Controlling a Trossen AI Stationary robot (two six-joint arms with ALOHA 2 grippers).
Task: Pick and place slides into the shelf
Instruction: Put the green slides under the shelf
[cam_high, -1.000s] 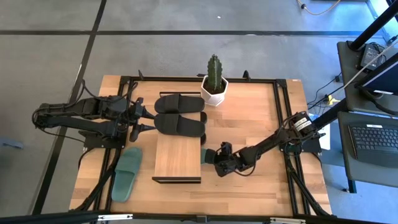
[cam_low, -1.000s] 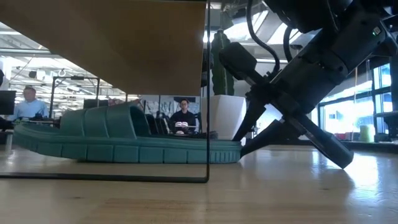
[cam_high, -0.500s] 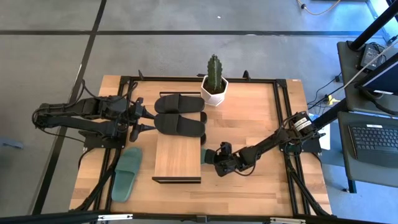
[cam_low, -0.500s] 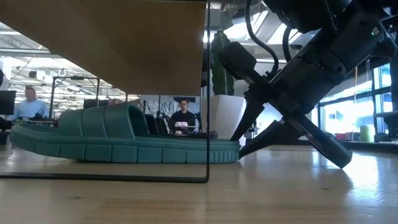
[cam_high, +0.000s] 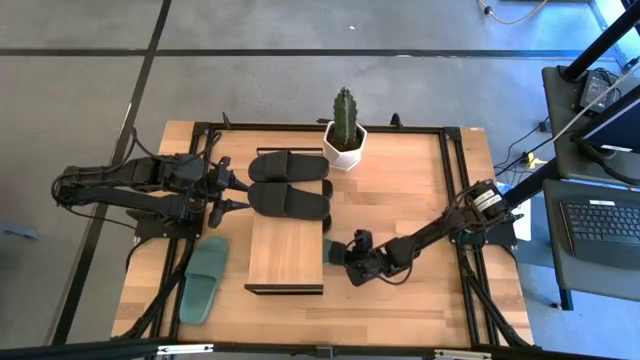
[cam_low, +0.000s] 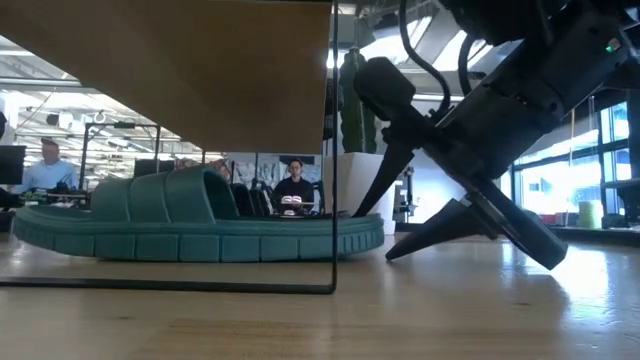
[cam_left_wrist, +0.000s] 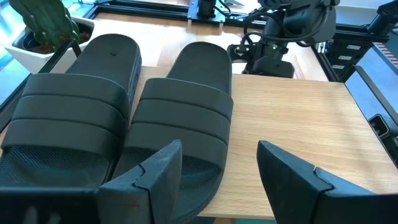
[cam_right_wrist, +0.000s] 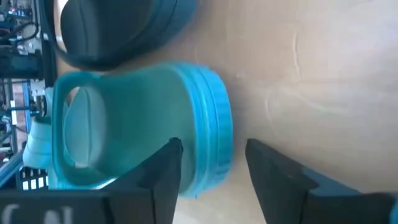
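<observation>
One green slide (cam_low: 190, 215) lies flat on the table under the shelf (cam_high: 285, 250). Only its end (cam_high: 329, 250) peeks out at the shelf's right side. My right gripper (cam_low: 373, 236) is open at that end, one finger above the sole and one below on the table; in the right wrist view the sole's end (cam_right_wrist: 208, 143) lies between the fingers. A second green slide (cam_high: 205, 280) lies left of the shelf. Two black slides (cam_high: 290, 200) (cam_high: 288, 165) lie side by side on top of the shelf at its far end. My left gripper (cam_left_wrist: 217, 168) hovers open beside them. My right gripper has its fingers on either side of the green slide's end (cam_right_wrist: 214, 162), slanting down from the table's right. Whether a fingertip (cam_low: 362, 208) still touches the sole I cannot tell. The slide rests with its whole sole on the table.
A cactus in a white pot (cam_high: 345, 135) stands at the far edge, right of the black slides. The shelf's thin black frame (cam_low: 333, 200) stands just left of my right gripper. Bare table lies to the right and near side.
My right gripper has opened and let go of the green slide's end. That end, held pressed down before, has risen slightly, and the slide now lies flat under the shelf.
</observation>
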